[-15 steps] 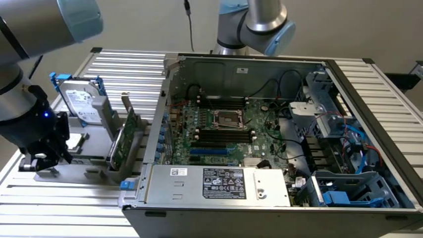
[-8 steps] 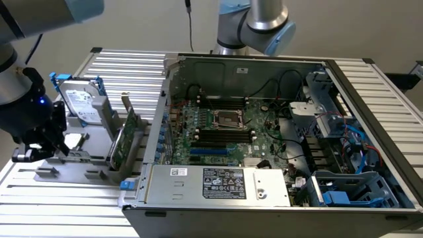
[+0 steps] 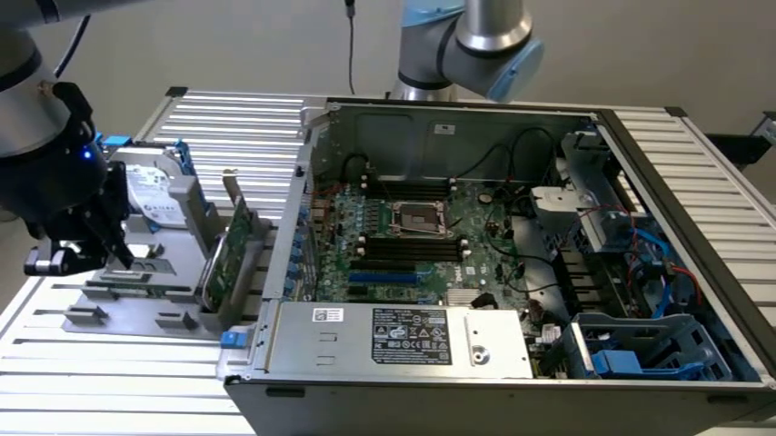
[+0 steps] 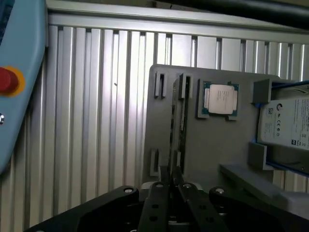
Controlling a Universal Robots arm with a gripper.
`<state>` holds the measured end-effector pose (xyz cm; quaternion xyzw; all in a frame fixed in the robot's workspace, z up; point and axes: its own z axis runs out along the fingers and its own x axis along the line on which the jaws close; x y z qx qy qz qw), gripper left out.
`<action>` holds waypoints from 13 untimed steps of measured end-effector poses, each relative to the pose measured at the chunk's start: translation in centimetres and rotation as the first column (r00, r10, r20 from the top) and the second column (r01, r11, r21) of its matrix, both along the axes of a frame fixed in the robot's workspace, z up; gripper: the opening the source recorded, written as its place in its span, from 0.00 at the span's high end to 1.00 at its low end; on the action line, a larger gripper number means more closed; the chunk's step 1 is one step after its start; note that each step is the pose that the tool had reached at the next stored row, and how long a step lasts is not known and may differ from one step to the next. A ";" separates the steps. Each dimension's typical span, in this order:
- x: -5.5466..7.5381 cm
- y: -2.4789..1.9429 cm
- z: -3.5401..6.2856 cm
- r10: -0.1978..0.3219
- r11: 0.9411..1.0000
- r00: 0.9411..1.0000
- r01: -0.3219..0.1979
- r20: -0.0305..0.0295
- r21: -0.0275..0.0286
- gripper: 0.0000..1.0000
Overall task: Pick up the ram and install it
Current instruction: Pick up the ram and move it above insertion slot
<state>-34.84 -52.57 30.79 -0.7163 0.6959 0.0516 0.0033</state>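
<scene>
Looking down from the wrist, I see the gripper (image 4: pixel 171 186) with its 2 fingers drawn together, pinched on the thin upper edge of the ram (image 4: pixel 177 125). The ram is held on edge above the grey holder (image 4: pixel 217 150). Near it on that holder lies the square processor (image 4: pixel 220 99), then the hard drive (image 4: pixel 287 123). Farther off, toward the exterior view's right, the open computer case (image 3: pixel 485 127) shows its motherboard (image 3: pixel 485 263).
</scene>
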 end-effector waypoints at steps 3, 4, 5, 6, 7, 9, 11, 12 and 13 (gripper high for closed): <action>1.4 0.00 0.80 0.002 1.000 1.000 -0.002 -0.003 0.000 0.86; 1.8 0.00 0.95 0.003 1.000 1.000 -0.003 -0.004 0.000 0.86; 2.2 0.00 1.08 0.003 1.000 1.000 -0.003 -0.004 0.000 0.86; 2.7 0.00 1.21 0.003 1.000 1.000 -0.003 -0.004 0.000 0.86; 3.1 -0.01 1.34 0.003 1.000 1.000 -0.003 -0.004 0.000 0.86; 4.1 0.00 1.64 0.003 1.000 1.000 -0.003 -0.004 0.000 0.86; 5.0 0.00 2.03 0.003 1.000 1.000 -0.003 -0.004 0.000 0.86; 5.4 0.00 2.27 0.003 1.000 1.000 -0.003 -0.004 0.000 0.86; 5.8 -0.01 2.58 0.004 1.000 1.000 -0.004 -0.004 0.001 0.86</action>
